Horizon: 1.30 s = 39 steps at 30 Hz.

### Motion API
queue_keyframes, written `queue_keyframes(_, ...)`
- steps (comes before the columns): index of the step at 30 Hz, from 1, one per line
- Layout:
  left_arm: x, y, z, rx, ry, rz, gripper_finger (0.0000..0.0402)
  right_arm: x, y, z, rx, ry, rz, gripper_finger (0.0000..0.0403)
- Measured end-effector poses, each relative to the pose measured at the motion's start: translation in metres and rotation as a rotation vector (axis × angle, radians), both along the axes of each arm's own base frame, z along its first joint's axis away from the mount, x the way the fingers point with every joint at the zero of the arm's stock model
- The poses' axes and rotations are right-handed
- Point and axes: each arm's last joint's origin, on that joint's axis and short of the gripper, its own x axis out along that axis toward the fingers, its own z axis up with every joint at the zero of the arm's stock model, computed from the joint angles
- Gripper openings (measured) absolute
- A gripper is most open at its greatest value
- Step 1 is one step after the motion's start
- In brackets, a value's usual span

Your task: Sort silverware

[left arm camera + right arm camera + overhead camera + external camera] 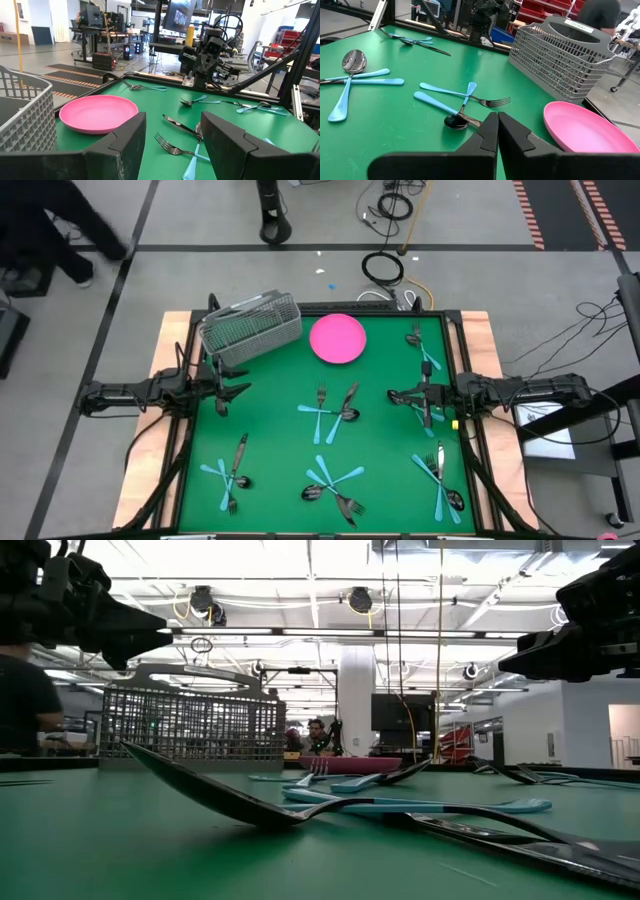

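Nearest the front edge of the green tabletop [280,440]: three small heaps of silverware [332,480], dark metal pieces crossed with light blue handles, one front left, one front centre, one front right. Further in, a fourth cluster at mid-table, with a fork, a spoon and blue handles tangled together, and two more along the right side. None sorted yet by the look of it; opening step, judged as not begun.

Level with that middle band, left gripper [222,389] hovering over the left edge, jaws partly open, nothing between them. Opposite, right gripper [392,395] over the right side, jaws pressed together, empty.

Beyond, pink plate [337,338] near the far edge, bare. Just beside it to the left, grey mesh basket [250,328], turned at an angle.

Next move, as a guess: parting the right jaws, dropping onto a single handle in the nearest cluster, lifting it free without dragging its neighbours.
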Motion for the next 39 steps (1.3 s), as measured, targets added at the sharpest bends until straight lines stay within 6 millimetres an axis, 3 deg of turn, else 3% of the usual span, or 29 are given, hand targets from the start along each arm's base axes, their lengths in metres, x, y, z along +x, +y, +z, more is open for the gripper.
queue_keyframes(33,0.0000,0.0000,0.0001,0.000,-0.001,0.000,0.0192,0.0000,0.0000,0.0001,0.001,-0.001,0.000,0.0000)
queue_keyframes(39,-0.0001,0.0001,0.0064,-0.003,-0.077,0.002,0.0192,0.0011,0.0001,0.0087,0.007,-0.091,0.002,0.0000)
